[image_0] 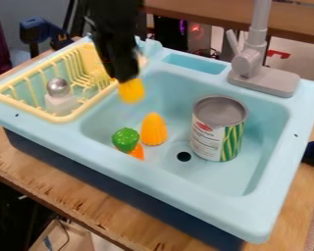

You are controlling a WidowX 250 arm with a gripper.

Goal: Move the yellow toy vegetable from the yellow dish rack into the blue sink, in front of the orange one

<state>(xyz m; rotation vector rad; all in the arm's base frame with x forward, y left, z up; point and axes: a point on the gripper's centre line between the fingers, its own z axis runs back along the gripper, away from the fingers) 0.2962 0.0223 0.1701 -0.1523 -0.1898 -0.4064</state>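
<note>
Hanging down from the top edge, left of centre, the black gripper [125, 77] has its tip directly above a small yellow piece [131, 91], with no sideways gap between the two in this view. That piece is seen against the basin's upper-left inner wall, near the yellow dish rack [63, 118], its longer side running roughly up and down, in line with the gripper. Whether the gripper is apart, closed together or clamped on the piece I cannot tell, since its end is blurred just where the two meet. The other things lie lower in the view: the ridged orange toy [153, 130] is below and slightly right of the yellow piece, its long axis also near vertical, rounded end up. Just beside it, to the left, is the green toy pepper [125, 139], almost straight below the gripper in the view, with an orange piece [137, 152] partly hidden under it. The tin can [216, 130] stands well apart to the right, upright, past the drain hole [184, 156].
</note>
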